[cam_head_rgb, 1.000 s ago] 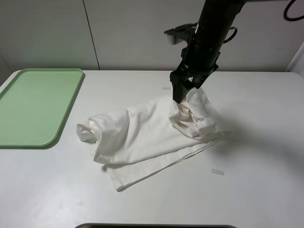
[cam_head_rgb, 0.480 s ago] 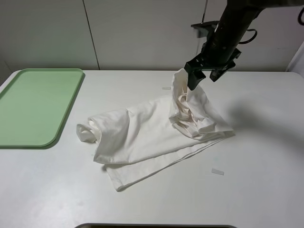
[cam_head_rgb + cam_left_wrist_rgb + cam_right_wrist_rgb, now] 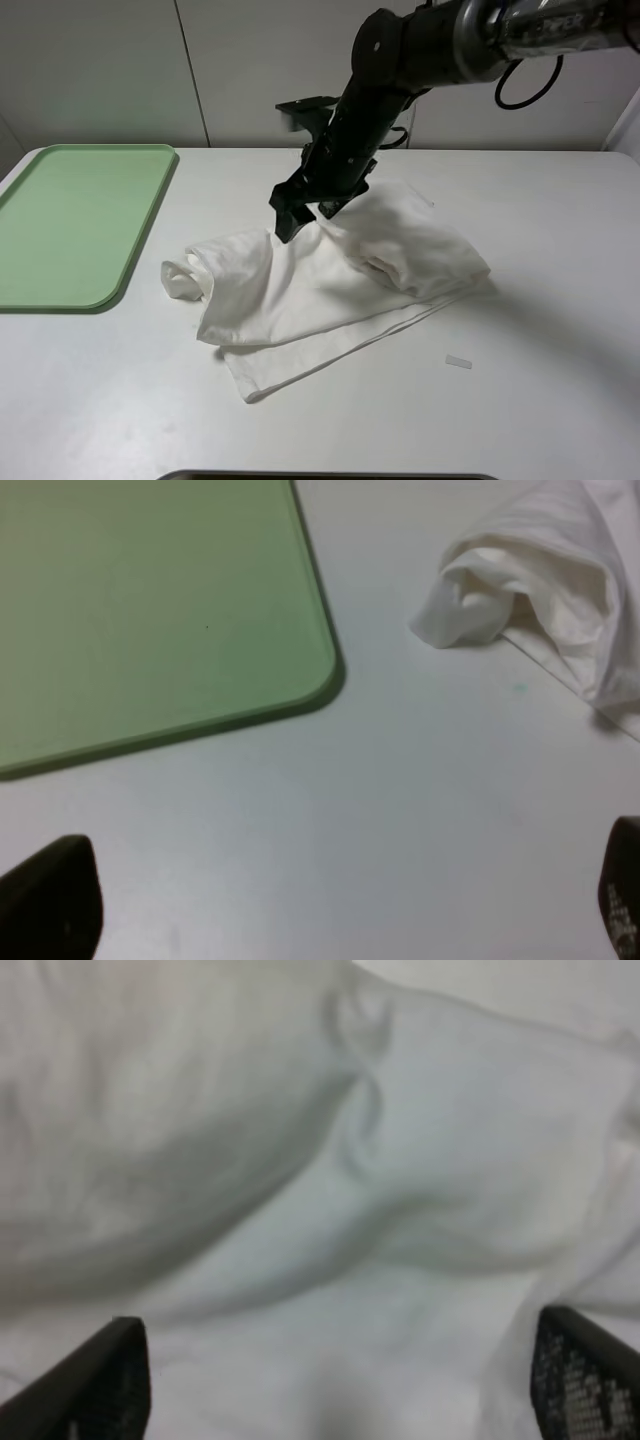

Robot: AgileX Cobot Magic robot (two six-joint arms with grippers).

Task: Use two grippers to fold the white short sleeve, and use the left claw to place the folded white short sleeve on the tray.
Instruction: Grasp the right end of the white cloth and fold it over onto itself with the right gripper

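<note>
Now that the right pincer (image 3: 289, 218) has swung from the far right of the white short sleeve (image 3: 300, 295) to its middle, the lifted cloth lies laid over as a thick, smooth fold, so one fold looks done. That pincer stands wide over the cloth, pinching nothing visible. The left pincer (image 3: 330, 905), also wide, hangs over bare bench (image 3: 400, 810) beside the tray (image 3: 70, 220). The shirt lies mid-bench, right of the tray, its left end rolled.

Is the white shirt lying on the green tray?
No, the white short sleeve lies crumpled on the table, apart from the tray, which holds nothing.
</note>
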